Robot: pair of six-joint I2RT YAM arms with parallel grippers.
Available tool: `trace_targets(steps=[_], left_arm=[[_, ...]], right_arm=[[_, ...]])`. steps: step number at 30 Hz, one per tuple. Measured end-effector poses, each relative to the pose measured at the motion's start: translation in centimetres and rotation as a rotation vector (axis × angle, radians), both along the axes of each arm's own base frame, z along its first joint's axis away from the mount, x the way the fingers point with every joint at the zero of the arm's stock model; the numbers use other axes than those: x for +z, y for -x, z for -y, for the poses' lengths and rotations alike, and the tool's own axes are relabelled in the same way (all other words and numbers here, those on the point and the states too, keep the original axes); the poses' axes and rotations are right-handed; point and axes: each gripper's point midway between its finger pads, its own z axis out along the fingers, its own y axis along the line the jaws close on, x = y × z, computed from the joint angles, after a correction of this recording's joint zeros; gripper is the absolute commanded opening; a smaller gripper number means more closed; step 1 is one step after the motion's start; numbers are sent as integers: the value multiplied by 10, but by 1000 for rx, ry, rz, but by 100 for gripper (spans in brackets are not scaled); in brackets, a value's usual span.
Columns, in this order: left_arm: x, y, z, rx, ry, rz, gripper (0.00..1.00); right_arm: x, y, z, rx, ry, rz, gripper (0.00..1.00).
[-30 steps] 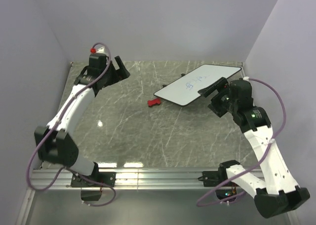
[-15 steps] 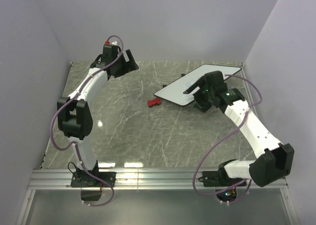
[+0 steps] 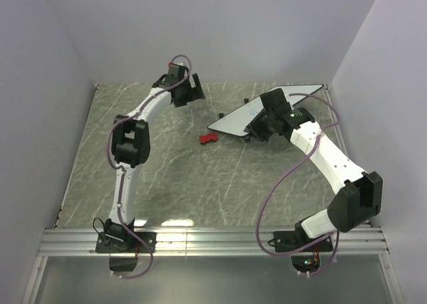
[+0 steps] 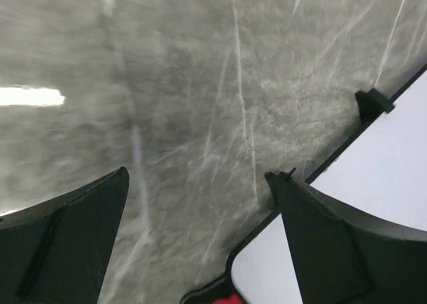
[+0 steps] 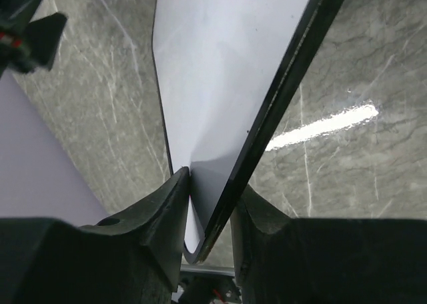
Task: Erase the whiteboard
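**Right fingers clamped on board edge; left fingers open, idle**

Counter (image 3: 173, 177): grey marbled slab. Both arm bases sit at its near edge.

Whiteboard (image 3: 280, 103): on the far-right part of the counter. In the top view its long axis runs diagonally, from a near-left corner by mid-counter up to a far-right corner close to the back wall. The writing face is turned up and toward the left. The outline narrows toward the far-right end. The board appears tipped, with its near long edge raised off the counter, though the top view alone does not settle this.

Right arm: reaches in from the near right. Right gripper (image 5: 210, 214) is closed on the whiteboard's near long edge. In the wrist view one finger presses the white face and the other the back, with the black rim pinched between them.

Left arm: stretched to the far centre. Left gripper (image 3: 193, 91) hangs above bare counter, well apart from the board. Its fingers (image 4: 67, 241) are spread wide and hold nothing.

Red eraser (image 3: 208, 139): lies flat on the counter just beside the board's near-left corner. Neither arm touches it.
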Motion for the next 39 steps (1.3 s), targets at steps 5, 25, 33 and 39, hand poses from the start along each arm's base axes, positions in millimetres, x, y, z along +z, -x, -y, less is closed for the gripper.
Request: trace_targets(steps=[5,25,33,39], left_arm=[[-38,11,47,-81,-3,-47,100],[-63,89,72,-176,-104,-170,100],[-16,143,69,-200,-119,-168,100],[13,160,59,-118,-104,-137,100]], right_arm=[[6,3,11,12,76,-16,0],[58,40,174,9,543,-13,0],[71,57,205,-14,620,19,0],[76,46,178,100,594,129,0]])
